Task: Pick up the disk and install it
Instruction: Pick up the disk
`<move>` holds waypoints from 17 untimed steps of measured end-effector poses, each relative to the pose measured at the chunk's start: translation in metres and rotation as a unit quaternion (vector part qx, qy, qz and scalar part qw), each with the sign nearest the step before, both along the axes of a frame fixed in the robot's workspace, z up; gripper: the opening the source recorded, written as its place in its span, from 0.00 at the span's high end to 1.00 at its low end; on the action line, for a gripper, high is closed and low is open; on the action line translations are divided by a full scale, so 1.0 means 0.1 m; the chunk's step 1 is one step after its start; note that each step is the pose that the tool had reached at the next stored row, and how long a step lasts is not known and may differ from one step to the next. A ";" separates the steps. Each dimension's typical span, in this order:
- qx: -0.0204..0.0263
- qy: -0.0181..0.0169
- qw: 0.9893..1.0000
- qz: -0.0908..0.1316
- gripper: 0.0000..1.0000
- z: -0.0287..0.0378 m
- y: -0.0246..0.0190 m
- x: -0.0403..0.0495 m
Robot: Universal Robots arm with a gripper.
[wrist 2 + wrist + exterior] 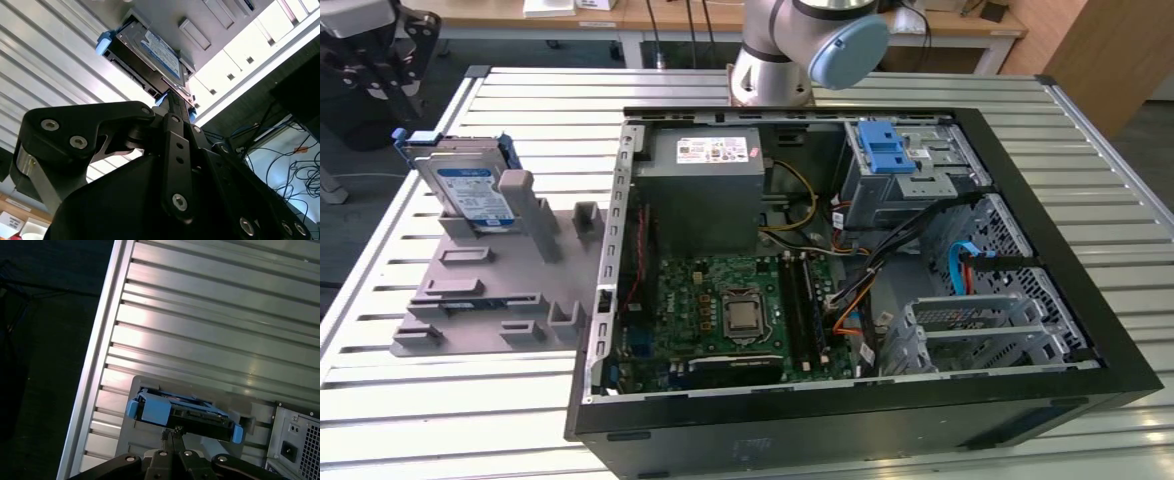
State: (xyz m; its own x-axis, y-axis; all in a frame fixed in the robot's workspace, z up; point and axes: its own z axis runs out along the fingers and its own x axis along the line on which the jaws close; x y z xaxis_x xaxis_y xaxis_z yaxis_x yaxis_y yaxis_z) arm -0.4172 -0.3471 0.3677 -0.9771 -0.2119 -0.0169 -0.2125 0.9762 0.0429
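One flat silver disk (464,190), blue-framed, upright in grey plastic holder (480,300); black hand (172,431) pinched narrow, empty.

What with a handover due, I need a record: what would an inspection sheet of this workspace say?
Surface: slatted metal table.
Job's things: the disk stands on edge in a grey holder plate, outside the open computer case; not installed.
Clutter: nothing seen.
Grippers: the gripper hangs over the disk's blue-framed edge.
Cables: wire bundles and a blue cable inside the case.
Surroundings: arm base behind the case; desks beyond the table.
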 end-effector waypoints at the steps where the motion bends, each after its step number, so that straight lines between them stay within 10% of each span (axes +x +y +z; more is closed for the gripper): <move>1: 0.000 0.000 1.000 0.002 0.89 0.000 0.000 0.000; 17: 0.000 0.000 1.000 0.017 0.89 0.000 0.000 0.000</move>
State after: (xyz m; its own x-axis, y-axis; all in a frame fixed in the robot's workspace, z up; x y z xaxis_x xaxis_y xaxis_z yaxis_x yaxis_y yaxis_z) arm -0.4172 -0.3471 0.3678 -0.9691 -0.2460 -0.0168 -0.2465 0.9682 0.0428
